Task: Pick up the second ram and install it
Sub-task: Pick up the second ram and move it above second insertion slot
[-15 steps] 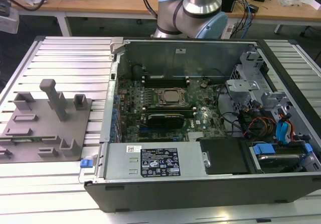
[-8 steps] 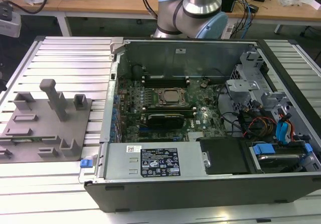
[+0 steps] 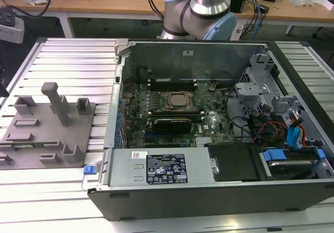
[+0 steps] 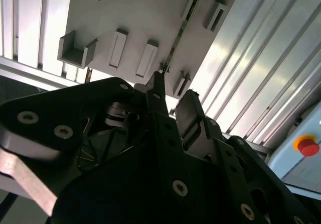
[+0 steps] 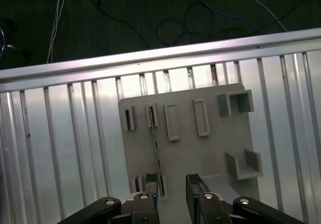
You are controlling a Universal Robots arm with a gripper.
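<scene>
Hanging with fingers (image 5: 148, 209) parted to a middling gap, gripping nothing — poised over one end of the second ram (image 5: 155, 148), standing on edge in a slot of the grey fixture plate (image 5: 200, 153) on the slatted bench (image 5: 60, 133). Sharing that bench, in the exterior view, with an open computer case (image 3: 182, 53) on the exterior view's right of the plate. Catching a red button (image 4: 307, 146) in the second wrist view — off past the bench edge.
</scene>
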